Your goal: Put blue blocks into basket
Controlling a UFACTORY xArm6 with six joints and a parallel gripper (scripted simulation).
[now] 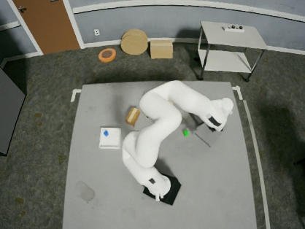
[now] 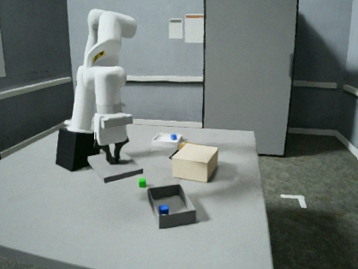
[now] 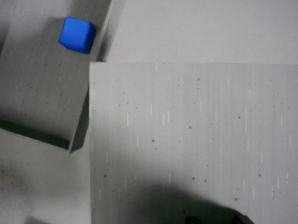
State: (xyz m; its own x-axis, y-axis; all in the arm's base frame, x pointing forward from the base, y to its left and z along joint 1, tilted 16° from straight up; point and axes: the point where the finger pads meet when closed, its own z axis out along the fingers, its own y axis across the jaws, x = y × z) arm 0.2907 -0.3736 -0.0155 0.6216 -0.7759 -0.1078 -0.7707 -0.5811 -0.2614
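Observation:
My gripper [image 2: 113,161] [image 3: 214,220] is shut on the grey metal lid [image 2: 121,170] [image 3: 175,115] [image 1: 209,136] and holds it flat above the table, clear of the box. The dark grey metal box [image 2: 177,219] [image 3: 34,132] is open, with a blue block [image 2: 164,209] [image 3: 77,35] inside. Another blue block [image 1: 106,133] [image 2: 173,137] lies inside the white basket [image 1: 110,146] [image 2: 159,138]. The light wooden cabinet [image 2: 194,163] stands behind the box in the exterior view; its drawer cannot be made out. The arm hides most of the cabinet and box in the top view.
A green block [image 1: 186,133] [image 2: 142,182] lies on the table between the lid and the box in the exterior view. A brown loaf-shaped thing [image 1: 133,116] lies between the basket and cabinet. A thin dark thing [image 2: 173,154] shows beside the cabinet. The black arm base [image 1: 175,189] [image 2: 70,150] stands behind the lid.

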